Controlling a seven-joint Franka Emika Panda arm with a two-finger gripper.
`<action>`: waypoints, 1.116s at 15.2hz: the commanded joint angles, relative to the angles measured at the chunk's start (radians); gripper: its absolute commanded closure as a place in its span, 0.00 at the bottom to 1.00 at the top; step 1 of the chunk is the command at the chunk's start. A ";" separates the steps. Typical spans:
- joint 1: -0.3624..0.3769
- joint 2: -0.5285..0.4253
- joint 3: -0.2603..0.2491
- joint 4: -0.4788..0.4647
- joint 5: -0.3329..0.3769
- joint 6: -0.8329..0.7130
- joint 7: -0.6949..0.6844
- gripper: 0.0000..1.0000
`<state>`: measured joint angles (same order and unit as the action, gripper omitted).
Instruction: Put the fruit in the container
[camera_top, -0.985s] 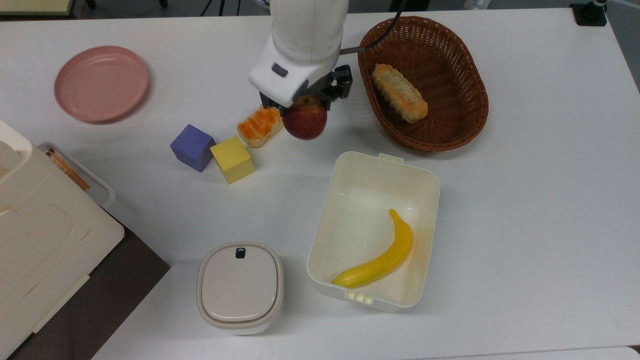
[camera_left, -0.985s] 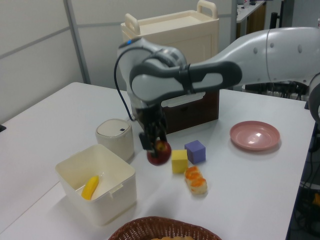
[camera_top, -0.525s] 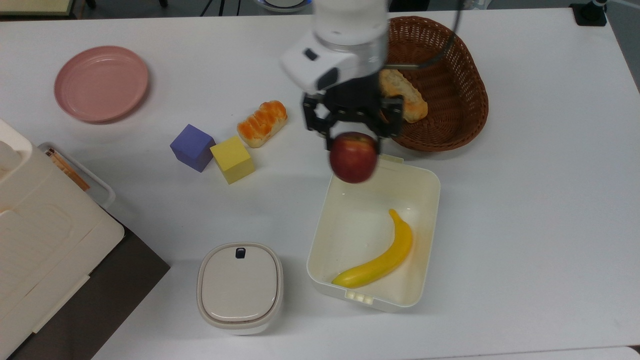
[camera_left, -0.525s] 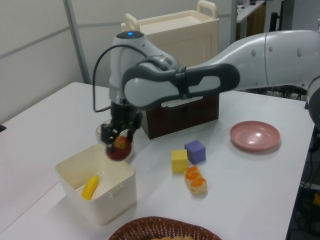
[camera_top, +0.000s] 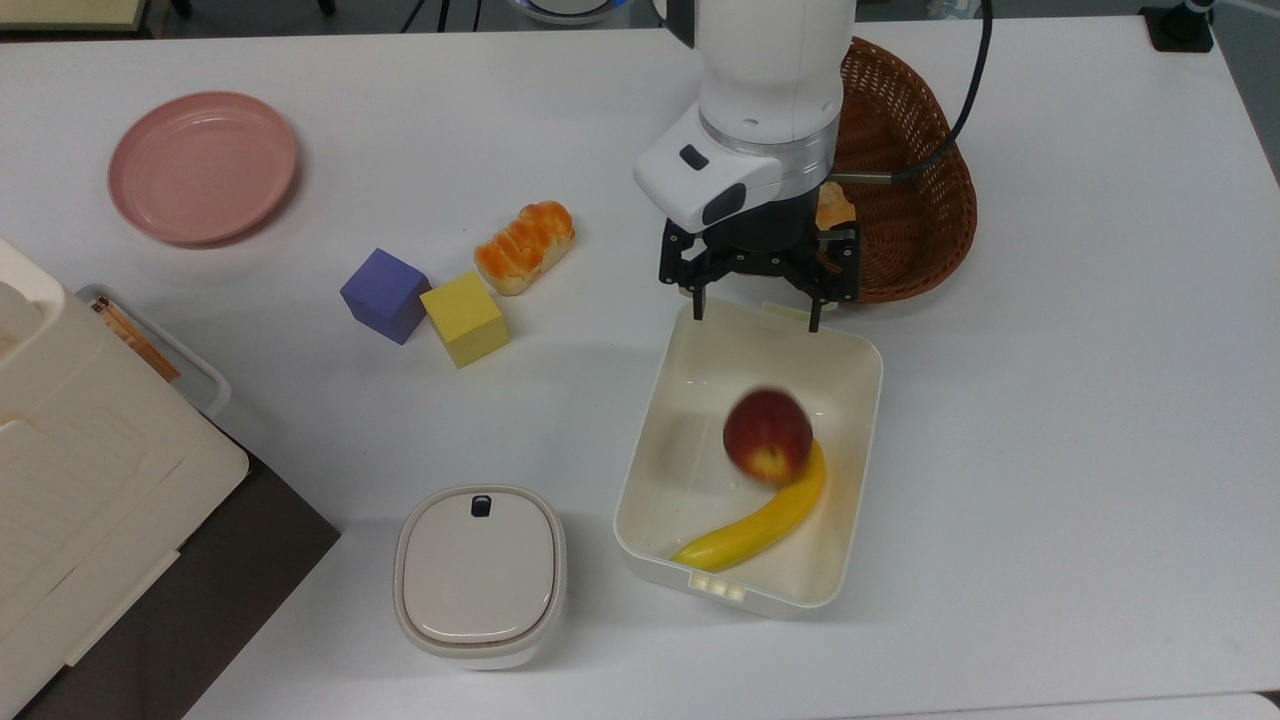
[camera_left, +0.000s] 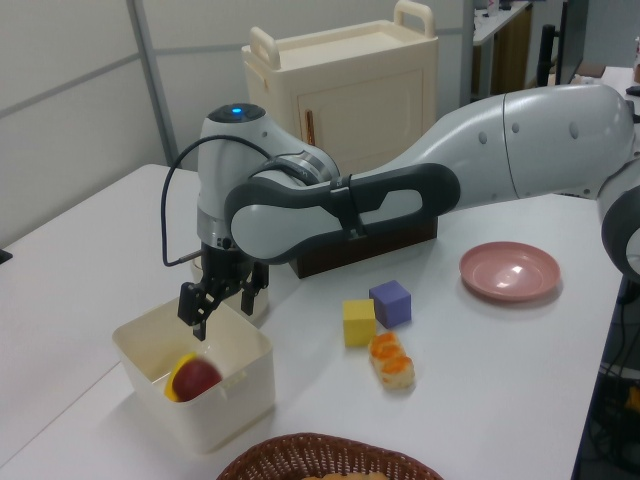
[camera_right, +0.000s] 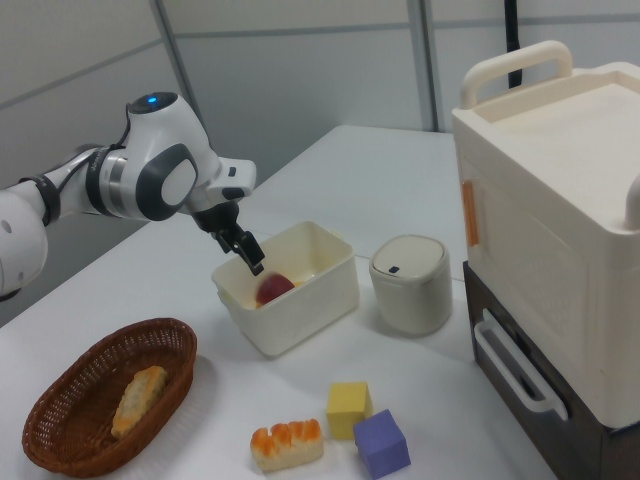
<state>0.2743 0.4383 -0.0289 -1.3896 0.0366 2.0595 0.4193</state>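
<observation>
- The claw (camera_top: 758, 318), which a moment ago was clamped on the apple (camera_top: 767, 436) over the tub's (camera_top: 650, 440) near rim, now has its fingers spread apart and holds nothing.
- The apple now lies inside the tub, touching the banana (camera_top: 760, 525); its blurred look suggests it may not have settled.
- The claw hangs above the tub's basket-side (camera_top: 925, 215) end.
- Judgement: the placing looks done; only lifting the arm clear remains.
</observation>
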 joint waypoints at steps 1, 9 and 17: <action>-0.016 -0.039 -0.017 -0.009 -0.014 -0.025 -0.028 0.00; -0.124 -0.138 -0.017 -0.002 -0.101 -0.461 -0.407 0.00; -0.225 -0.156 -0.017 -0.009 -0.126 -0.447 -0.430 0.00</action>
<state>0.0577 0.3124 -0.0438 -1.3719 -0.0619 1.6143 0.0157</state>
